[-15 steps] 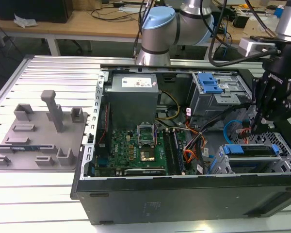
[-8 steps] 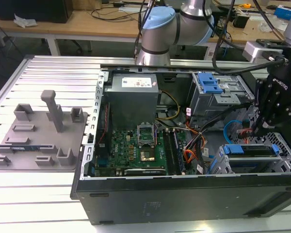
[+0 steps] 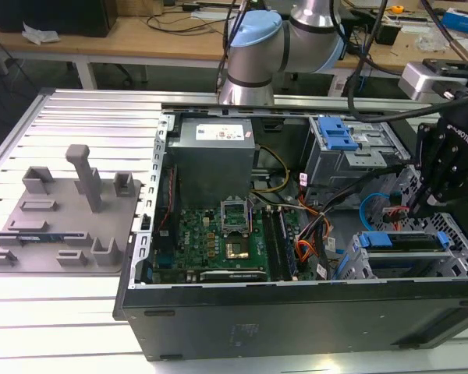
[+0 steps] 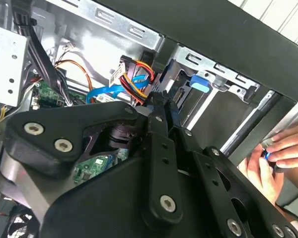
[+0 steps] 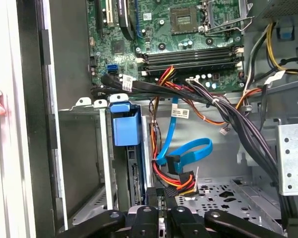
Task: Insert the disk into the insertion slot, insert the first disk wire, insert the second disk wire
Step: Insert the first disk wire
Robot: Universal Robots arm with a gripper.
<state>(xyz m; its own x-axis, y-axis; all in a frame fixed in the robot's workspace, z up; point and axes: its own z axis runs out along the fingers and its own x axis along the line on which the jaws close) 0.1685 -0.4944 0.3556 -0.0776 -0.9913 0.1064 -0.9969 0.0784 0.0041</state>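
Note:
The disk (image 3: 402,243), in its blue carrier (image 5: 125,124), sits inside the insertion slot (image 3: 462,251), the grey perforated cage at the exterior view's lower right. My black gripper (image 3: 430,199) hangs just behind that cage. In both wrist views its fingers (image 4: 158,106) stand close together, pinching the black plug (image 5: 170,190) of the first disk wire, a red, yellow and orange bundle (image 4: 138,74). The plug is right beside the disk's rear edge. The second disk wire (image 5: 188,151), a light-blue flat cable, loops loose just beyond, its black end (image 5: 172,163) hanging free.
The open computer case (image 3: 296,312) lies on a slatted metal table. A motherboard (image 3: 218,234), a power supply (image 3: 214,156) and an upper cage with a blue latch (image 3: 339,136) fill it. Thick black cables (image 5: 228,114) cross nearby. A person's hands are beyond the case edge.

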